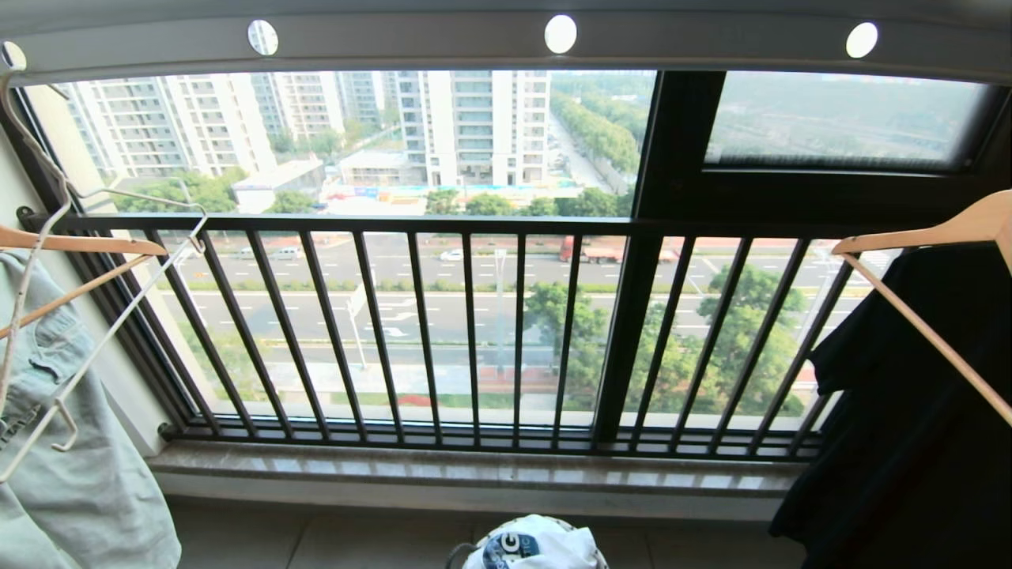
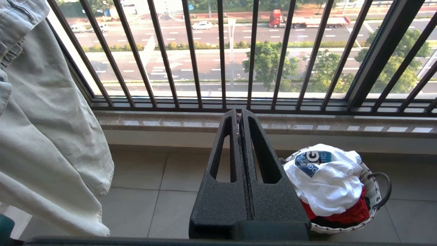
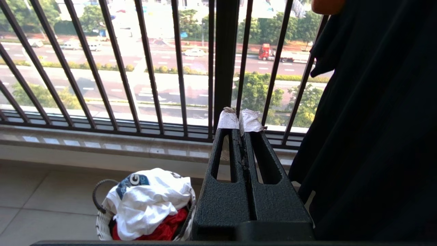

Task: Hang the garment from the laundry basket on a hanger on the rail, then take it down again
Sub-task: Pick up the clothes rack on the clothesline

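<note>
The white garment (image 1: 545, 545) with a dark blue logo lies crumpled on top of the laundry basket (image 2: 370, 191), low in the head view on the tiled floor below the window. The garment (image 2: 327, 181) also shows in the left wrist view, and the garment (image 3: 146, 201) in the basket (image 3: 102, 225) in the right wrist view. The grey-white rail (image 1: 506, 43) with round holes runs across overhead. A thin cream wire hanger (image 1: 47, 261) hangs from it at far left. My left gripper (image 2: 239, 114) and right gripper (image 3: 240, 119) are shut, empty and held above the floor, short of the basket.
A pale denim garment (image 1: 63, 442) hangs on a wooden hanger (image 1: 71, 245) at left. A black garment (image 1: 909, 411) hangs on another wooden hanger (image 1: 941, 237) at right. The dark barred window railing (image 1: 474, 332) and stone sill (image 1: 474, 470) lie ahead. Red cloth (image 2: 344, 213) lies under the white garment.
</note>
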Available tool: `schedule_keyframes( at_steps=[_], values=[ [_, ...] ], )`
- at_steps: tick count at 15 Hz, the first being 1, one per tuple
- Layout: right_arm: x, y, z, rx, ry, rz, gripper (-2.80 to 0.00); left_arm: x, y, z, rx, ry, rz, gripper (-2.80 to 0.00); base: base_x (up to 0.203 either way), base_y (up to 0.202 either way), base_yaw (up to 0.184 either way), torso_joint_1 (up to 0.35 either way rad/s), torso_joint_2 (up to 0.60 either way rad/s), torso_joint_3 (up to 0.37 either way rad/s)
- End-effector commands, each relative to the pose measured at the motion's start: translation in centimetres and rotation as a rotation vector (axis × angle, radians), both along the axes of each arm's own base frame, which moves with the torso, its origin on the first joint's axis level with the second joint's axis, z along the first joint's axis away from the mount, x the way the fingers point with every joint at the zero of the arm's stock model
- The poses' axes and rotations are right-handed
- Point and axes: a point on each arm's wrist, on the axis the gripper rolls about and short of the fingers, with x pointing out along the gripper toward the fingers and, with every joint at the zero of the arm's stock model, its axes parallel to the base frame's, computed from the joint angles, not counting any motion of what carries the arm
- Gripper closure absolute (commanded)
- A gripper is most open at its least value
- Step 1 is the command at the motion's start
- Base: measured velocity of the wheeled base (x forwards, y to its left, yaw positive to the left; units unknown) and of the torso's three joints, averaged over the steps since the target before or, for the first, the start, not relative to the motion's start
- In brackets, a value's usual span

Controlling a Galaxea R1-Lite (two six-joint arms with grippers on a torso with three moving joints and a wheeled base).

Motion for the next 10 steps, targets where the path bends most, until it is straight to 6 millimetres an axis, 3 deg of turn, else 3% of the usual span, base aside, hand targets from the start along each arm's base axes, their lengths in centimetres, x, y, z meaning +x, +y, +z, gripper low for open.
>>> schedule_keyframes(
  at_steps=[1, 10],
  values=[
    [0.01, 0.0, 0.0, 0.0, 0.002, 0.001, 0.0, 0.01, 0.0, -0.02, 0.0, 0.002, 0.0, 0.0, 0.0, 0.0, 0.0, 0.0, 0.0, 0.0],
    [0.01, 0.0, 0.01, 0.0, 0.0, 0.001, 0.0, 0.0, 0.0, 0.02, 0.0, 0.001, 0.0, 0.0, 0.0, 0.0, 0.0, 0.0, 0.0, 0.0]
  ],
)
